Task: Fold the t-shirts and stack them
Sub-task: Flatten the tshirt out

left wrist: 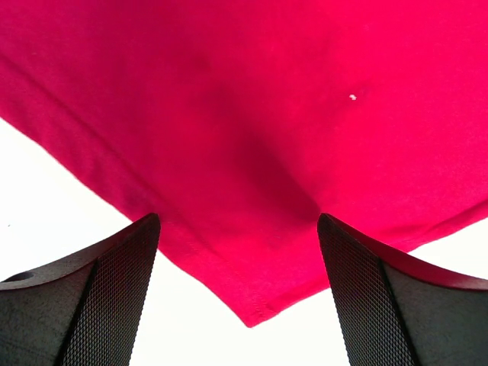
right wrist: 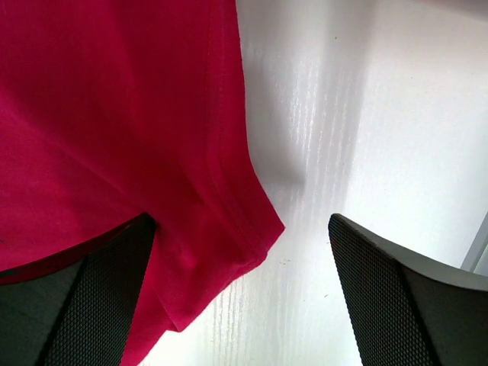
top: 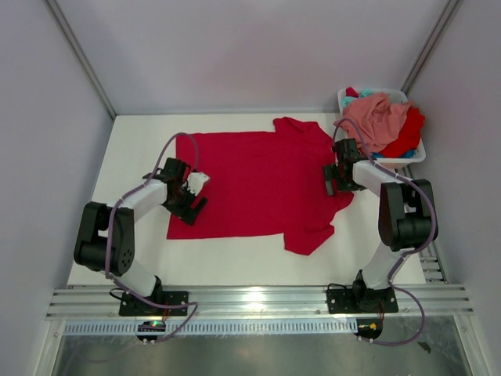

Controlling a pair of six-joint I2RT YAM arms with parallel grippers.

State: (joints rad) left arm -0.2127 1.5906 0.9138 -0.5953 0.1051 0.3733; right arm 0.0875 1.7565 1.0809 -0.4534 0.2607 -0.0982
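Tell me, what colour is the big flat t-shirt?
The t-shirt is bright red; the top view shows it best.

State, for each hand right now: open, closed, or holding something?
Left hand: open, holding nothing, over a corner of the red t-shirt.
Right hand: open, holding nothing, over the same shirt's edge.

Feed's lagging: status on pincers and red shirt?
Left pincer open, right pincer open, both empty. Red t-shirt spread flat, unfolded. Nothing blocking.

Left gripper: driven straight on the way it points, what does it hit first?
The red t-shirt: its corner sits dead ahead between the open jaws of the left gripper. Probably cloth first, with the table under it; depth is unclear.
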